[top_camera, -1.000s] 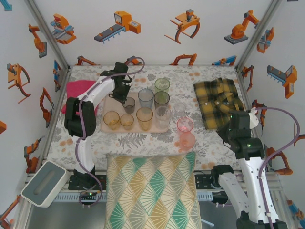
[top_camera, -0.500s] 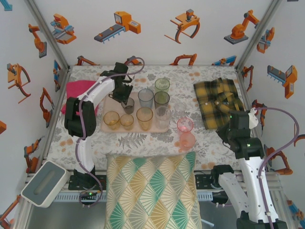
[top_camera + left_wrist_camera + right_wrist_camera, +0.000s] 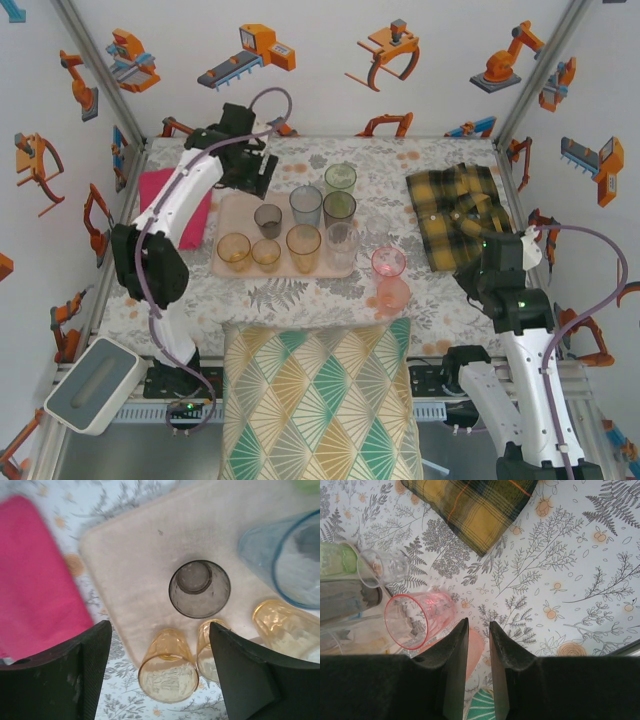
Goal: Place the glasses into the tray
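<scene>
Blue glass (image 3: 285,555) cut by frame edge; clear glass (image 3: 384,568) faint.

On the tray (image 3: 236,208) stand several glasses (image 3: 304,243) (some behind its front row). Left of the tray lies a folded cloth (image 3: 156,186); right, three more glasses (image 3: 389,266), then a shirt (image 3: 458,212); before it, a cushion (image 3: 320,400).

I am seeing the blue glass (image 3: 292,555) running off the left wrist view's right edge, and the blurred pink cloth (image 3: 35,580) running off its left edge.
</scene>
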Motion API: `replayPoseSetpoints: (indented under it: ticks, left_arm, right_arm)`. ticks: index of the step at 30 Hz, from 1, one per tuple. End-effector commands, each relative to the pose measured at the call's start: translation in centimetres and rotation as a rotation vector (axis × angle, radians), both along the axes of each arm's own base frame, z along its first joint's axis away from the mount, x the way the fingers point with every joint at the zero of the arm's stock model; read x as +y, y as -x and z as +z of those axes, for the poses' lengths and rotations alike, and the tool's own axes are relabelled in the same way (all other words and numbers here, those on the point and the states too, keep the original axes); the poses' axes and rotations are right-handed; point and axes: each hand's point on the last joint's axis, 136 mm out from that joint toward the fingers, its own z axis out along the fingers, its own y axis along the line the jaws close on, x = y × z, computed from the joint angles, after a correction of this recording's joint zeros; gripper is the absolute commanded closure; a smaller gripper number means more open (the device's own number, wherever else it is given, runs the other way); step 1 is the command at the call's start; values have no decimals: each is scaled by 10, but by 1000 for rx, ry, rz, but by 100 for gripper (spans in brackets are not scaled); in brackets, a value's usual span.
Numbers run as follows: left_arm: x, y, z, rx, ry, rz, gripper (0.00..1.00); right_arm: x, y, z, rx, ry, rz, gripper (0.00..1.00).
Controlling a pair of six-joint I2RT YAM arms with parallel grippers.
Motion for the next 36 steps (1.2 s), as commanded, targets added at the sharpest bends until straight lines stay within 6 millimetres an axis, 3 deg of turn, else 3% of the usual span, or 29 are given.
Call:
replayPoseSetpoints:
  ticks: [1, 4, 7, 11, 15, 18, 22, 27, 36]
  left_arm:
    - [-15, 39, 62, -84, -2, -99, 22]
    - [-57, 75, 89, -129, 19, -243, 17]
    - [-104, 116, 97, -123, 60, -398, 15]
    - [-164, 174, 83, -40, 105, -607, 15]
    - [-206, 212, 61, 30, 106, -717, 15]
    - [-229, 228, 46, 83, 118, -756, 16]
    - [-256, 243, 28, 118, 134, -787, 19]
    - [-280, 259, -1, 179, 145, -803, 28]
    - [-303, 276, -52, 284, 108, -774, 42]
  right_arm:
    - [-3, -3, 2, -10, 18, -6, 73]
    - [-4, -3, 6, -4, 27, 1, 73]
    - [-8, 2, 13, 5, 49, -13, 73]
    - [-22, 14, 35, 20, 103, -61, 72]
    - [-38, 36, 70, 3, 170, -121, 71]
    - [-45, 50, 97, -26, 205, -139, 71]
    - [-44, 59, 114, -54, 203, -129, 71]
    - [-37, 61, 120, -86, 167, -99, 71]
    - [-32, 69, 120, -117, 149, -71, 71]
